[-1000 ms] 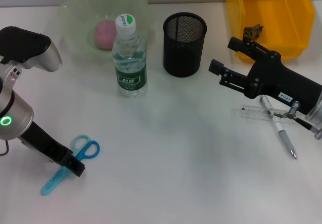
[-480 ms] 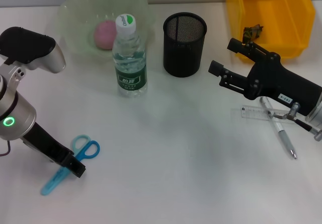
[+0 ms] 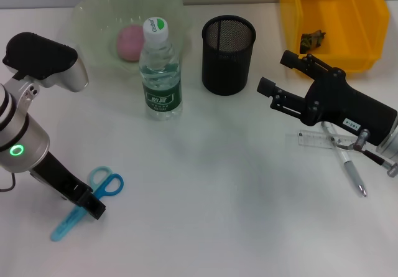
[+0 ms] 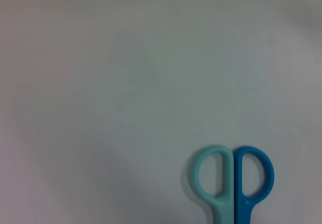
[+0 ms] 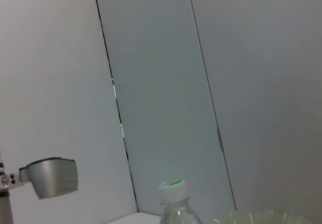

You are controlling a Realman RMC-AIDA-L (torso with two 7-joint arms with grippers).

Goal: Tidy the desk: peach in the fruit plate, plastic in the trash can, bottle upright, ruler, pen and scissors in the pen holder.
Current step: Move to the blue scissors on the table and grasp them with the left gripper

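Head view of the white desk (image 3: 217, 183). The left gripper (image 3: 93, 205) sits low at the near left, directly over the middle of the blue and teal scissors (image 3: 87, 205), which lie flat on the desk; whether its fingers are closed on the scissors or merely beside them cannot be told. The left wrist view shows only the two handle loops of the scissors (image 4: 234, 181) against the bare surface. The right gripper (image 3: 283, 78) hangs at the right, between the black mesh pen holder (image 3: 228, 54) and the yellow trash can (image 3: 333, 18), its two fingers spread apart and holding nothing. Beneath the right arm lie the transparent ruler (image 3: 320, 138) and the pen (image 3: 348, 165), the pen crossing over the ruler. A dark crumpled scrap of plastic (image 3: 312, 38) rests inside the trash can. The water bottle (image 3: 160, 71) stands upright just in front of the pale green fruit plate (image 3: 93, 15), which contains the pink peach (image 3: 130, 42). In the right wrist view the bottle cap (image 5: 172, 190) appears before a grey wall.
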